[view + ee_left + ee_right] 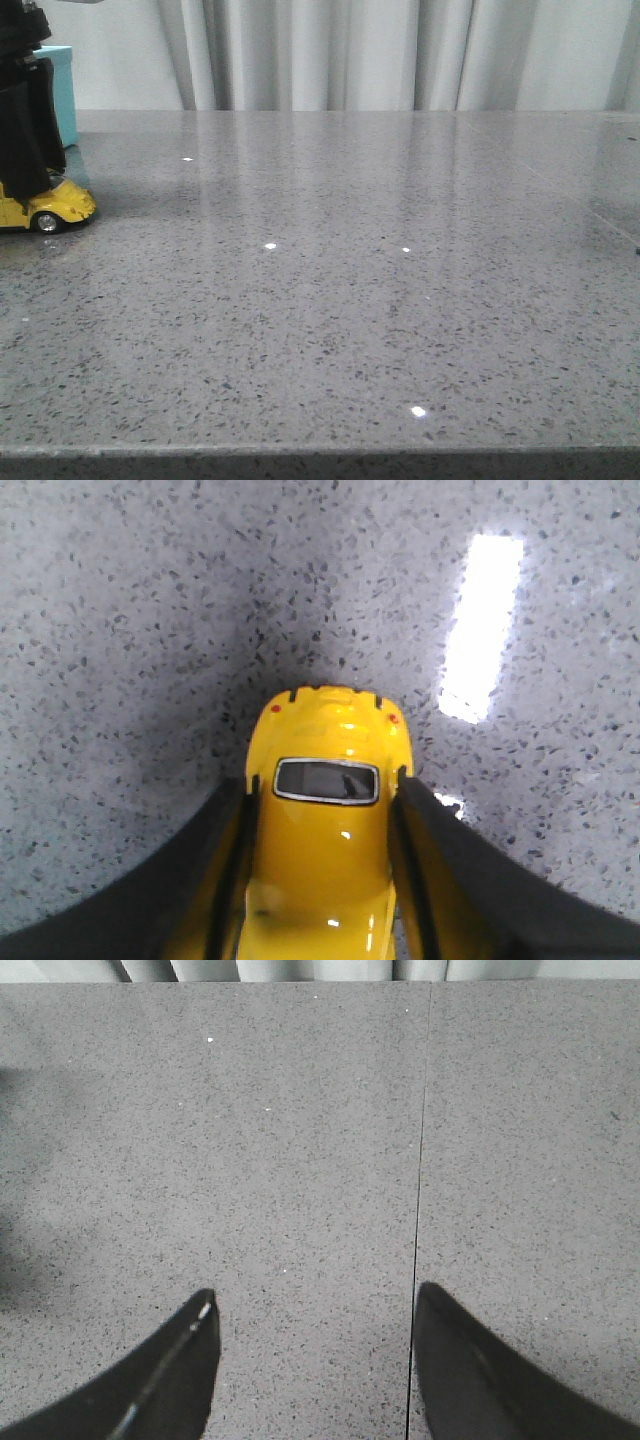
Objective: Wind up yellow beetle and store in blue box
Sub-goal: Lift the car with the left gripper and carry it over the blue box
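The yellow beetle (60,204) stands on the grey table (330,280) at the far left edge of the front view, partly cut off. My left gripper (25,170) comes down over it from above. In the left wrist view the beetle (325,830) lies between the two black fingers, which press on both its sides; the left gripper (322,800) is shut on it. The blue box (62,90) stands behind the left arm at the far left, mostly hidden. My right gripper (315,1310) is open and empty over bare table; it does not show in the front view.
A thin dark seam (420,1180) runs across the tabletop under the right gripper. Grey curtains (380,50) hang behind the table. The table's front edge (320,452) runs along the bottom of the front view.
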`<state>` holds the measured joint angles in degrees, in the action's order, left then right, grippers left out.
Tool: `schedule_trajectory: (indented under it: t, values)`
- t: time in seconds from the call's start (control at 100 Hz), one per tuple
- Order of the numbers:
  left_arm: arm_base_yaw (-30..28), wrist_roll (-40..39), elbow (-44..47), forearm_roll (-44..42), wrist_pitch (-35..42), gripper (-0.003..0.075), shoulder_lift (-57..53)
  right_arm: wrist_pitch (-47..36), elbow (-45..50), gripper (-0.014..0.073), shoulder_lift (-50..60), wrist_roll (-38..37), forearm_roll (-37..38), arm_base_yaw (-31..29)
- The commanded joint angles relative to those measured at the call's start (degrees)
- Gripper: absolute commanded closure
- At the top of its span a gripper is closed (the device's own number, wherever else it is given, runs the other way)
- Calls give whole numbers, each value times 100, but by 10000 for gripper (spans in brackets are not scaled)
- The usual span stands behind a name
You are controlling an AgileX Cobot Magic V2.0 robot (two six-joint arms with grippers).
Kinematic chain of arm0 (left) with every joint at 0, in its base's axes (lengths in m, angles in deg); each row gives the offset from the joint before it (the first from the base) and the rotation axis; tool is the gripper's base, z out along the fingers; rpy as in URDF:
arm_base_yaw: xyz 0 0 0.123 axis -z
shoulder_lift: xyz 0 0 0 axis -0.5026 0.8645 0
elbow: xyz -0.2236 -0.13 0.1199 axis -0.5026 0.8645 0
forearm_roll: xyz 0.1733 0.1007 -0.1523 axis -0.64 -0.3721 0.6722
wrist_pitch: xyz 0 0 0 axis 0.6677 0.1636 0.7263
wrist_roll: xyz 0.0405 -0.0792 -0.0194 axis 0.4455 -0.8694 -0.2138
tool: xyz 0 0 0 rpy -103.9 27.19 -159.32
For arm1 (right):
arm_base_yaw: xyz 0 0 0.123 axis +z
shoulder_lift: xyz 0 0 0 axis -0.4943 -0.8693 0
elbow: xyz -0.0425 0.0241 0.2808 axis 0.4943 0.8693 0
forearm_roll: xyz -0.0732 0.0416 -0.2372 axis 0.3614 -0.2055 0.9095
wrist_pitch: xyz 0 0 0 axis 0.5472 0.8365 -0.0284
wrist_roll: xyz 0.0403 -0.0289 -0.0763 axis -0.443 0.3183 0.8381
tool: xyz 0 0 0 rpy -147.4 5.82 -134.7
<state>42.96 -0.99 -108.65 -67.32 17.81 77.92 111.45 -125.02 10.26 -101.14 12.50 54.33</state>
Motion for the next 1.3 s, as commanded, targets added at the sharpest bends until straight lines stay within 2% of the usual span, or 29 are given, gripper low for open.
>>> schedule_trajectory:
  t: [0.0,0.21,0.3,0.49,0.66,0.83,0.94,1.13,1.29]
  values:
    - [47,-69,-195,114,-12,629,-200,-409,-125,158,132,50,69,4]
    - [47,-94,-883,564,-36,628,-200,-409,-125,158,132,50,35,4]
    - [47,-428,-1406,810,-25,628,-210,-409,-125,158,132,50,30,4]
    - [-145,-1898,-2554,746,58,628,-269,-409,-125,158,132,50,30,4]
    - [-780,-3557,-3277,609,242,628,-364,-430,-125,158,173,50,6,4]
    - [-1679,-4583,-3351,607,192,628,-443,-530,-125,158,234,50,5,4]
    - [-2167,-5331,-3351,566,-161,628,-376,-567,-125,158,234,50,-60,4]
    - [-2547,-5522,-3149,30,-456,628,-183,-577,-125,158,234,50,-151,4]
    - [-2561,-5625,-2783,-273,-406,628,27,-625,-125,158,234,50,-156,4]
